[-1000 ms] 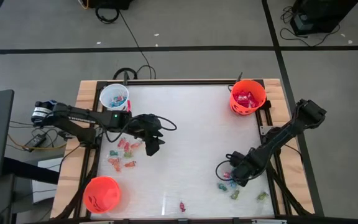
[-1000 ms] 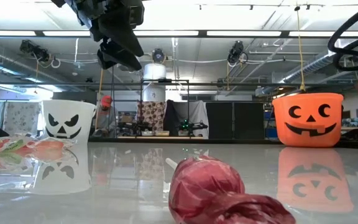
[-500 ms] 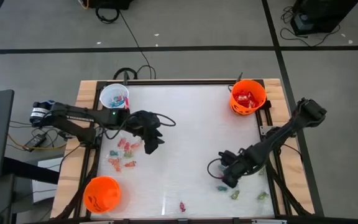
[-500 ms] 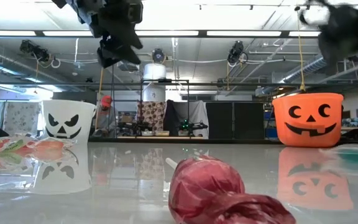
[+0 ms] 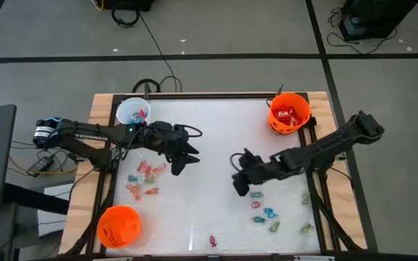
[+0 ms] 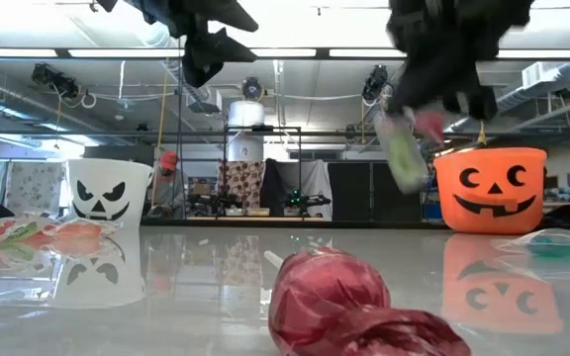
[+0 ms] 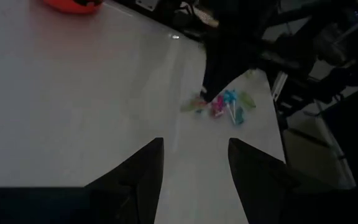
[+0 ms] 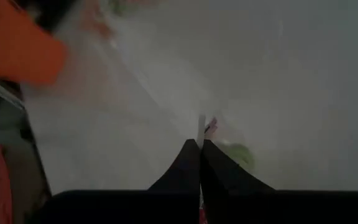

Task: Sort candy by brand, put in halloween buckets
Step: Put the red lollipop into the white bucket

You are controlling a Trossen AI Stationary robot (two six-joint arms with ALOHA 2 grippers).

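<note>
The right gripper is pinching a crinkly green-wrapped candy left of the glossy orange bucket, while the left gripper is hanging spread, holding nothing.

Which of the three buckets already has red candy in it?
The orange bucket at the far right corner; the white bucket holds blue pieces, the near-left orange one looks empty.

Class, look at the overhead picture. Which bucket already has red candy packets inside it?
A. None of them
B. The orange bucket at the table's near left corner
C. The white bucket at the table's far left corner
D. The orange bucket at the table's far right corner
D: from above, the orange bucket at the far right corner shows red packets inside, while the near-left orange bucket shows only its orange interior.
</note>
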